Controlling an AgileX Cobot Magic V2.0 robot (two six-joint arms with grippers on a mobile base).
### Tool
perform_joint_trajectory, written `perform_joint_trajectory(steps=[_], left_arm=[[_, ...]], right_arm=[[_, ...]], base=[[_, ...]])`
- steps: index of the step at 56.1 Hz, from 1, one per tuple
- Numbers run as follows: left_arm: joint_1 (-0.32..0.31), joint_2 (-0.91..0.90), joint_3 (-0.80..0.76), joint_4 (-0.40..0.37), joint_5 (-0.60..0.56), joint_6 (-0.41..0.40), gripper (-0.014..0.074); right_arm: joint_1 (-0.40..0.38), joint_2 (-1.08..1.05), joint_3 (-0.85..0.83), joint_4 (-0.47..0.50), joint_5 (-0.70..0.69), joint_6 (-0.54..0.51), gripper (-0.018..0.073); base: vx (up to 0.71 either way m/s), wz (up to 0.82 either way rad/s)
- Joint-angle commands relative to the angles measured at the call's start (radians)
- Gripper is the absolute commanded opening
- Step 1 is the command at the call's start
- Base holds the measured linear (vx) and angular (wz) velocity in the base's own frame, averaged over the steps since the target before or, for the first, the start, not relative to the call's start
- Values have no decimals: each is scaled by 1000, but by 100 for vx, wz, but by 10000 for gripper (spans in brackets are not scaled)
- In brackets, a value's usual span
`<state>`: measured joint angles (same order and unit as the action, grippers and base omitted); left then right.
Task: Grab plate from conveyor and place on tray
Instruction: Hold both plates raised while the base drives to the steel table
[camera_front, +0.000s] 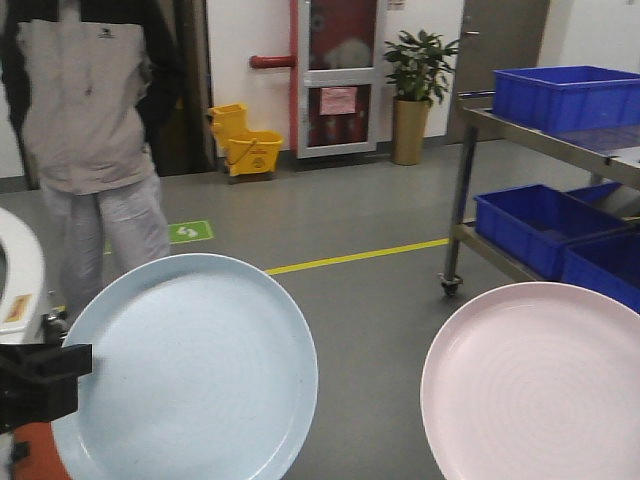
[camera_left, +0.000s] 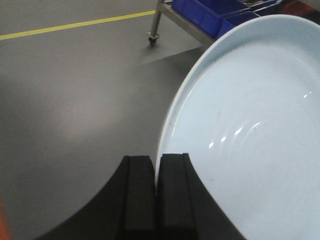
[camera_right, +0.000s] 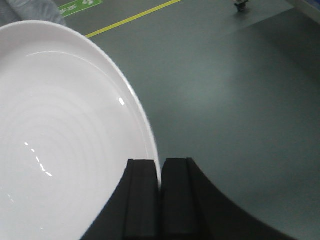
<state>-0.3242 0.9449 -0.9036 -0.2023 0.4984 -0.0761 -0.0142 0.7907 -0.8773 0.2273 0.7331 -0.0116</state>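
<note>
There are two plates: one blue plate (camera_front: 190, 365) and one pink plate (camera_front: 535, 385). There are two claws: the left claw (camera_left: 156, 165) and the right claw (camera_right: 161, 167). One person (camera_front: 85, 110) is in view. At least three blue bins (camera_front: 565, 95) sit on one steel rack (camera_front: 462, 200). There is one potted plant (camera_front: 415, 90), one yellow mop bucket (camera_front: 245, 140), one yellow floor line (camera_front: 355, 257) and one green floor sticker (camera_front: 188, 232).

Pale blue plate (camera_front: 190, 365) lower left, pink plate (camera_front: 540, 385) lower right — both round, faintly ringed, tilted steeply, faces toward camera.
</note>
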Motion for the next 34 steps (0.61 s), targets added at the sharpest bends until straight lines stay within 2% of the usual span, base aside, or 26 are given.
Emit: perform_joint_trajectory(steps=[1, 19, 34], left_arm=[[-4, -15, -30, -15, -80, -11, -6], [-4, -15, -30, -15, -81, -11, -6], [-4, -15, -30, -15, -81, -11, -6]], right_arm=[[-4, -6, -31, 8, -80, -3, -10], [-4, -6, -31, 8, -80, -3, -10], [-4, -6, -31, 9, -78, -3, -10]], base=[[17, -66], [27, -56], [37, -23]])
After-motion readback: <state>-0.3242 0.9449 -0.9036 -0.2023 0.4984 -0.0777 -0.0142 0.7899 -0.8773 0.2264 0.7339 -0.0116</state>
